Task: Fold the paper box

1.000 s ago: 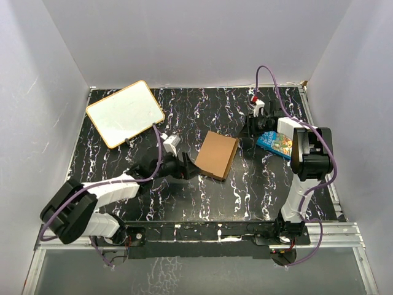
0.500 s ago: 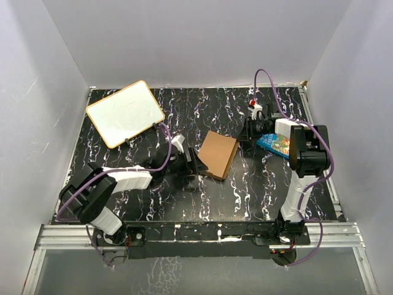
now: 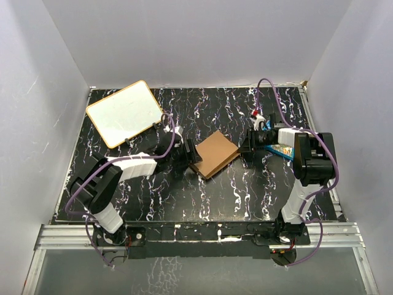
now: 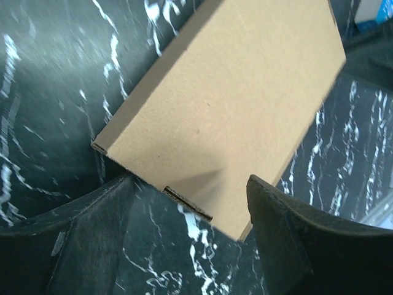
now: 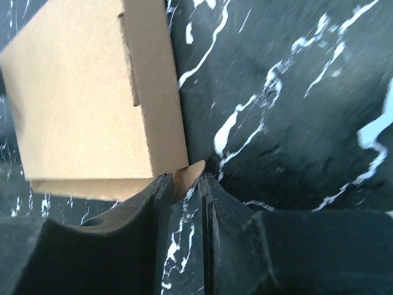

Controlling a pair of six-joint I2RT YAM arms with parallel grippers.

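Observation:
The paper box (image 3: 213,153) is a flat, closed brown carton lying in the middle of the black marbled table (image 3: 245,190). My left gripper (image 3: 186,157) is at its left edge. In the left wrist view the box (image 4: 233,104) has its near edge between the wide-apart fingers (image 4: 288,239), and the gripper (image 4: 189,184) is open and touches nothing. My right gripper (image 3: 245,147) is at the box's right corner. In the right wrist view the box (image 5: 86,104) shows a small rounded tab (image 5: 190,174) caught between the narrow jaws of the gripper (image 5: 183,184).
A white board with an orange rim (image 3: 124,112) leans at the back left. A blue printed box (image 3: 284,149) lies partly under the right arm, its corner (image 4: 374,9) showing in the left wrist view. White walls enclose the table on three sides.
The left gripper has come down to the box's left edge. The right gripper has come down to the box's right corner and narrowed. The box has turned a little.

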